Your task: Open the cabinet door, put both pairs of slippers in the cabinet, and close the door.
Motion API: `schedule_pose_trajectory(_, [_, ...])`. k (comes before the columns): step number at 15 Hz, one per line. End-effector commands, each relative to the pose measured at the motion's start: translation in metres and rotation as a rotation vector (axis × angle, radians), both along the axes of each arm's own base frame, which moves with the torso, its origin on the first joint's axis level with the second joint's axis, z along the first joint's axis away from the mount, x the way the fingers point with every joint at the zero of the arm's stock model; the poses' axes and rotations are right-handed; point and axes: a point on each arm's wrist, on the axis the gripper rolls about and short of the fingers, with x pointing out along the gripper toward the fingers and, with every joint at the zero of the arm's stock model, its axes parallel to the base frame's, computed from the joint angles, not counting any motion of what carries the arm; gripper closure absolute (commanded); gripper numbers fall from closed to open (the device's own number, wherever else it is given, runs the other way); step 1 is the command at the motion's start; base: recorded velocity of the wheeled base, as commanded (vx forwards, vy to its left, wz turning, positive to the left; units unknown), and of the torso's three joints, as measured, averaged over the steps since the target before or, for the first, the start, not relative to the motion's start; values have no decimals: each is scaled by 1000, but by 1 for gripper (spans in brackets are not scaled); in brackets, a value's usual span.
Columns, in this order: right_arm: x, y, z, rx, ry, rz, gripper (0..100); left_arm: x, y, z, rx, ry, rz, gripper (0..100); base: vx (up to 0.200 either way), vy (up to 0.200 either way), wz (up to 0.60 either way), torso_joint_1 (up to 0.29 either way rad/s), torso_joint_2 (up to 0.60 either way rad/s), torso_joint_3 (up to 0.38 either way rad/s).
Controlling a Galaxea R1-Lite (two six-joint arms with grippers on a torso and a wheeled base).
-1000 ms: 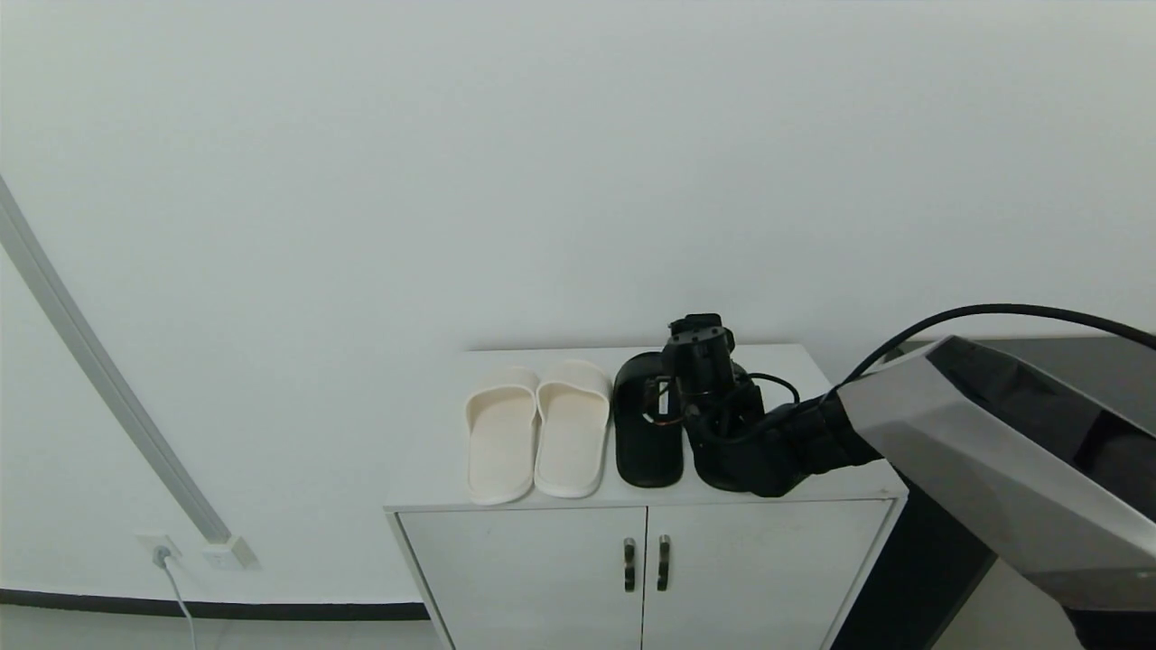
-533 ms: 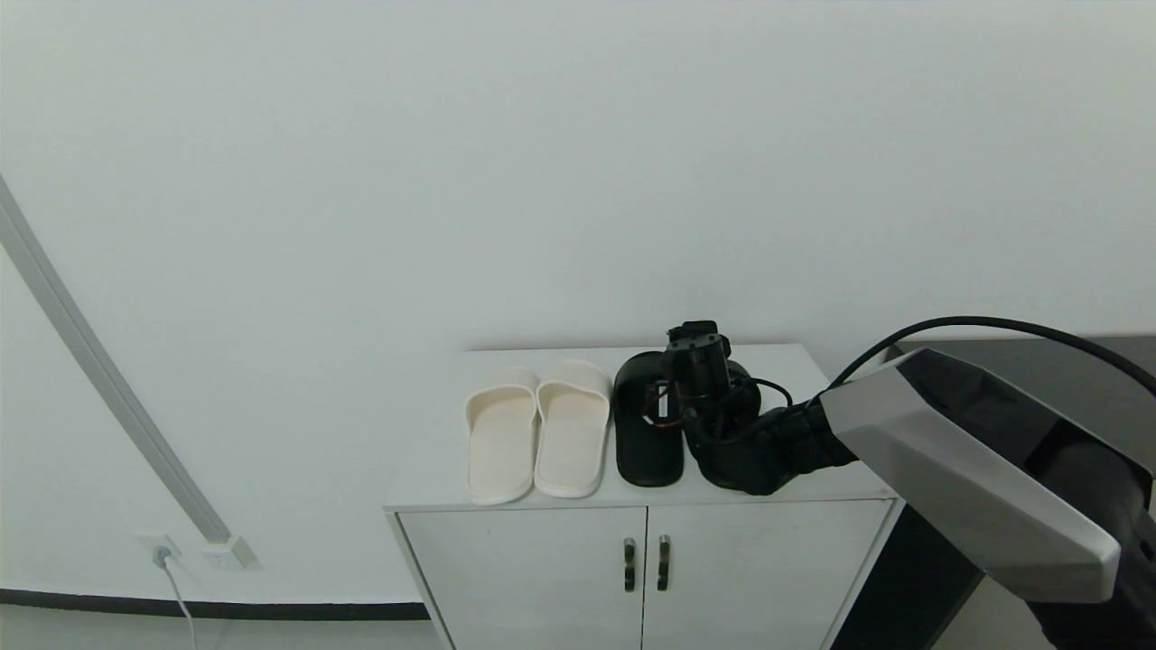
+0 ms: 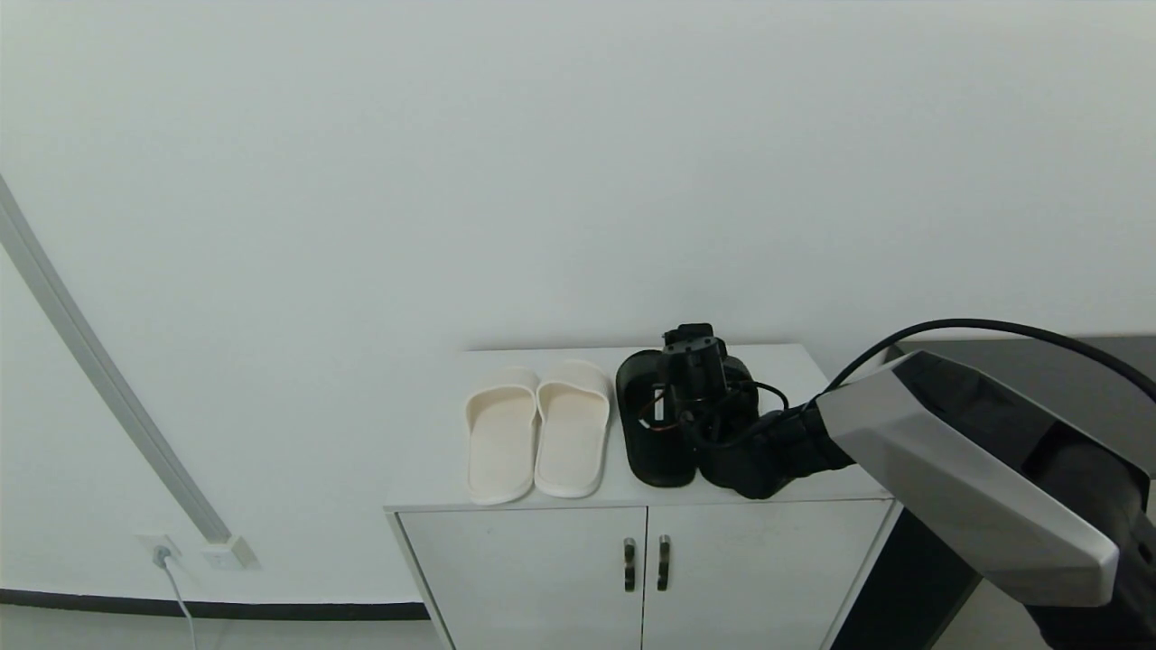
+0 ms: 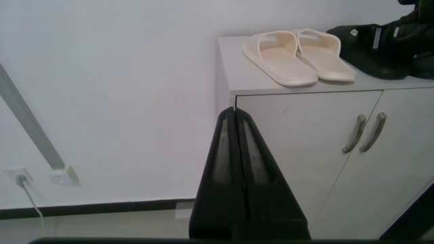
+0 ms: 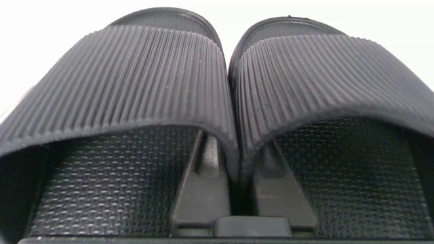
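Right jaws pinch the black slippers [image 3: 652, 456] by their touching inner straps atop the shut cabinet [image 3: 524, 578], long axis six-to-twelve, toes away. Left jaws, pressed together, hang at eight o'clock.

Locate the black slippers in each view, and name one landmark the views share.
Head view: black slippers on the cabinet top, right of the white slippers, partly behind the right gripper.
Left wrist view: far end of the cabinet top, beyond the white slippers.
Right wrist view: close up, straps side by side, fingers flanking their touching inner edges.
Landmark: the white slippers, in head and left wrist views.
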Motion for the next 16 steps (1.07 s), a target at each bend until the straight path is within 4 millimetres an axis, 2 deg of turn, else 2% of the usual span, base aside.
schedule_pose_trajectory(1, [-1,0,4,3,-5,0,100,0,0,0,0,-1,0,100,0,0,0,0,0,0])
schedule_pose_trajectory(2, [-2,0,5,4,-6,0,100,0,0,0,0,-1,0,100,0,0,0,0,0,0])
schedule_pose_trajectory(4, [-6,-3,19,16,-23,2,100,0,0,0,0,-1,0,100,0,0,0,0,0,0])
schedule_pose_trajectory(6, [-23,-10,51,44,-48,38,100,0,0,0,0,1,0,100,0,0,0,0,0,0])
schedule_pose_trajectory(9, [-73,-23,86,67,-37,155,100,0,0,0,-2,1,0,100,0,0,0,0,0,0])
schedule_pose_trajectory(10, [-98,-28,95,83,-36,227,100,0,0,0,-2,-1,0,100,0,0,0,0,0,0])
schedule_pose_trajectory(13, [-166,-52,104,59,-16,416,100,0,0,0,-3,-1,2,100,0,0,0,0,0,0])
schedule_pose_trajectory(16, [-222,-83,108,87,27,622,100,0,0,0,-3,-2,0,100,0,0,0,0,0,0])
